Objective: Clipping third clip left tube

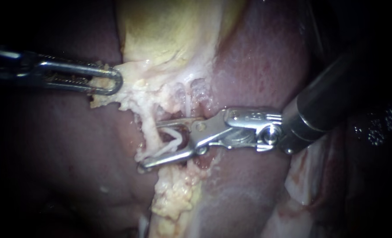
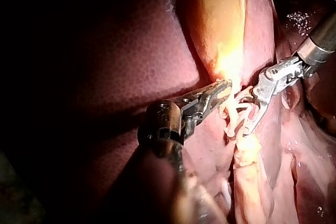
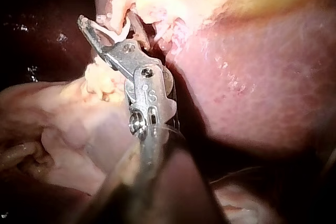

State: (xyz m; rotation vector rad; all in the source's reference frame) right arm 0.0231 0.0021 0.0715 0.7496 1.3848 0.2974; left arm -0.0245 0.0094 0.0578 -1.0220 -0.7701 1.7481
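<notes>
In the endoscope view, my left instrument [image 1: 110, 81] comes in from the left. Its claw is pressed together on the pale tissue [image 1: 132, 90] hanging from the lower edge of the yellow gallbladder [image 1: 160, 31]. My right instrument [image 1: 151, 146] comes in from the right across the red-brown liver [image 1: 257, 61]. Its claw stands wide and carries a white clip [image 1: 173, 140] between its two halves. The left tube [image 1: 148, 130], a pale strand running down from the gallbladder, passes through the gap near the tips, and the lower tip reaches just past it. Lumpy yellow fat [image 1: 178, 194] lies below.

In the left wrist view, my left instrument [image 2: 223, 88] pinches the tissue just under the brightly lit gallbladder [image 2: 220, 19]. Ahead of it, the right instrument [image 2: 242, 114] is spread around white loops of clip [image 2: 235, 113].

In the right wrist view, my right instrument [image 3: 107, 24] reaches up to the tube [image 3: 111, 1]. The clip [image 3: 116, 34] arches across the claw's gap, with the liver [image 3: 252, 77] beside it. My left instrument does not show here.
</notes>
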